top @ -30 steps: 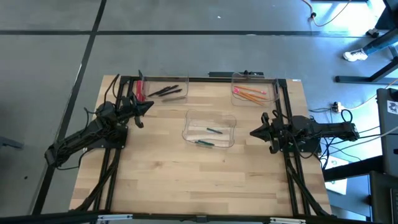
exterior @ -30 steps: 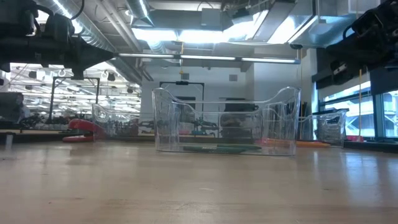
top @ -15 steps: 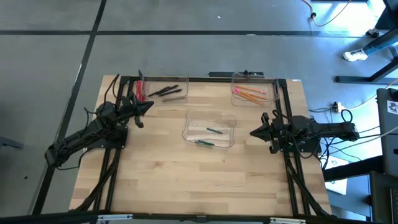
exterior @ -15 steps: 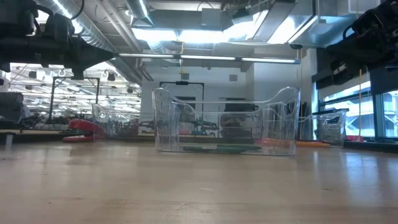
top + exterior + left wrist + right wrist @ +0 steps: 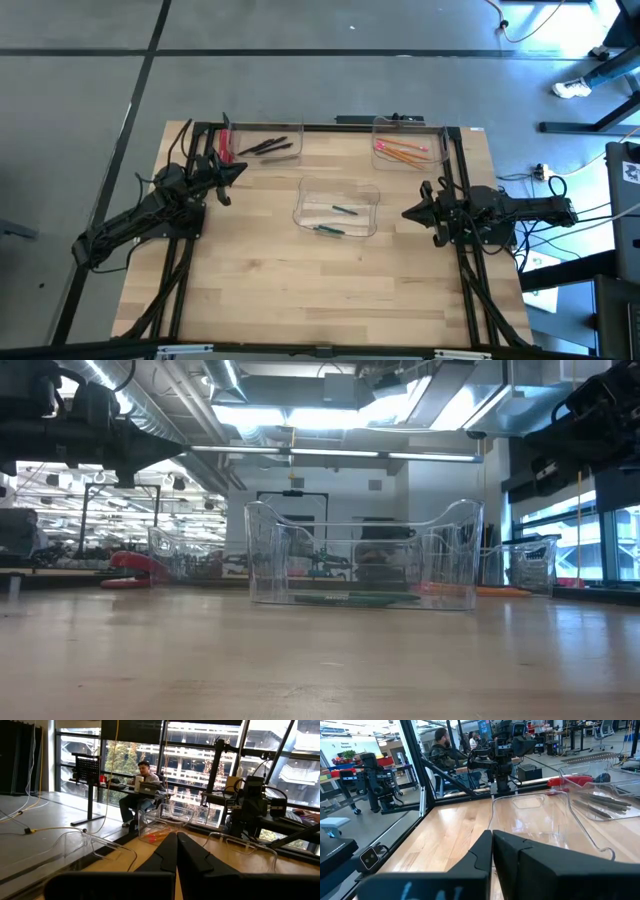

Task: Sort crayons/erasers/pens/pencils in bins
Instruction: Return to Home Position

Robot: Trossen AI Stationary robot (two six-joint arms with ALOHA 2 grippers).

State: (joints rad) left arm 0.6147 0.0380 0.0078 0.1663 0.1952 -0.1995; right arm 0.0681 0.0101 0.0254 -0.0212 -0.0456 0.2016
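Observation:
Three clear bins stand on the wooden table. The middle bin [image 5: 337,210] holds dark-green crayons [image 5: 345,211], also visible in the low view [image 5: 352,598]. The far-left bin [image 5: 265,143] holds black pens [image 5: 268,147]. The far-right bin [image 5: 410,142] holds orange pencils [image 5: 402,152]. My left gripper [image 5: 240,168] is shut and empty at the table's left side, raised above the table. My right gripper [image 5: 405,213] is shut and empty at the right side, pointing toward the middle bin.
A red object [image 5: 224,143] lies at the left end of the pen bin, also visible in the low view [image 5: 135,566]. The black frame rails [image 5: 452,160] run along the table's sides and far edge. People sit at desks beyond the table [image 5: 142,782].

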